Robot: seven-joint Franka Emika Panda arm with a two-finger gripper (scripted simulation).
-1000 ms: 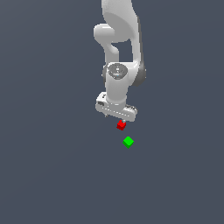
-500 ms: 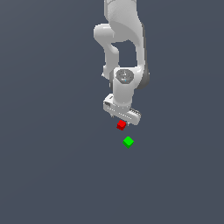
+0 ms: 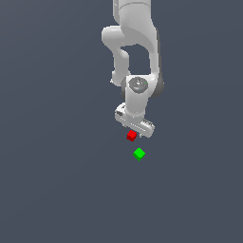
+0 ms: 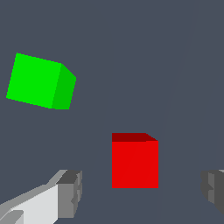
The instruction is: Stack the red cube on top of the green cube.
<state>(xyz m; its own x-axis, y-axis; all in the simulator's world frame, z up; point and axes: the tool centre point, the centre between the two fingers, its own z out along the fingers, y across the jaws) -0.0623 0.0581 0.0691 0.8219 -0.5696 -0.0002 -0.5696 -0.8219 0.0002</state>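
On the flat grey floor (image 3: 57,190), two small cubes and one white robot arm (image 3: 135,42).

Item 1: red cube (image 3: 131,135). Plain bright red, sitting on the floor directly under the arm's lower end in the exterior view, partly tucked beneath the white body of the gripper (image 4: 140,192). In the wrist view the red cube (image 4: 134,161) lies between the two fingertips, with grey floor showing on either side of it; neither fingertip touches it.

Item 2: green cube (image 3: 139,154). Plain bright green, same size as the red one, on the floor just beside it, lower and slightly toward the exterior view's right. The two cubes are apart, with a strip of floor between them. In the wrist view the green cube (image 4: 40,81) sits outside the fingers' span, turned at a slight angle compared with the red cube.

Item 3: gripper. Jaws spread wide, holding nothing. One grey fingertip pad (image 4: 70,192) shows on a white finger at one side of the red cube; the other pad (image 4: 213,191) is at the far edge of the wrist view. From the exterior view the fingers themselves are too small to make out; only the gripper's white body (image 3: 135,122) is clear, tilted, low over the red cube.
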